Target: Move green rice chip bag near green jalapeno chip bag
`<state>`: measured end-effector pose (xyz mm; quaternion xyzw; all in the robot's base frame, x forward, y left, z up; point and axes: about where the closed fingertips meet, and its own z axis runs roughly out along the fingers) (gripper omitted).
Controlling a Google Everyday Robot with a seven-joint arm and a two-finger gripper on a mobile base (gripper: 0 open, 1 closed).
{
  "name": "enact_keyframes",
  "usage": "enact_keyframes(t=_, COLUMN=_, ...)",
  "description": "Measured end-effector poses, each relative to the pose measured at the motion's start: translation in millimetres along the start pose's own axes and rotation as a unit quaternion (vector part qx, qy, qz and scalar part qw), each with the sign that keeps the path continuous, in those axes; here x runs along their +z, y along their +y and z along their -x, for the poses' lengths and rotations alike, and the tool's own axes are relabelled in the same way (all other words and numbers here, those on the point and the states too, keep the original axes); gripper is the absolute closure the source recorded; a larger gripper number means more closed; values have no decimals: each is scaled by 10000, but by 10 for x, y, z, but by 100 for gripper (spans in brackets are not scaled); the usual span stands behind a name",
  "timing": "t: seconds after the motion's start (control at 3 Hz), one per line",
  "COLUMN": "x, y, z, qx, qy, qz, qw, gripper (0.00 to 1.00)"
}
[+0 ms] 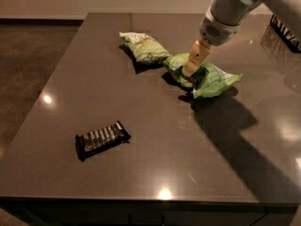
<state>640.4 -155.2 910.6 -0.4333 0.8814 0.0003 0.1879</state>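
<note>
Kitchen-like: dark countertop (pixel 141 182), snacks (pixel 101 138); jaws over far side.

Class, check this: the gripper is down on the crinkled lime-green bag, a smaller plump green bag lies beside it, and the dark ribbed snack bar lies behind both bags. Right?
No. In the camera view the dark ribbed snack bar lies in front of both bags. The gripper is on the crinkled lime-green bag, with the smaller plump green bag beside it.
</note>
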Motion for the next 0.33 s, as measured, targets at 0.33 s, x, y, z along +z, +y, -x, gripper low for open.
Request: enact_keyframes(t=0.33, x=1, y=0, z=0, qx=0, qy=0, qz=0, qw=10000, gripper=0)
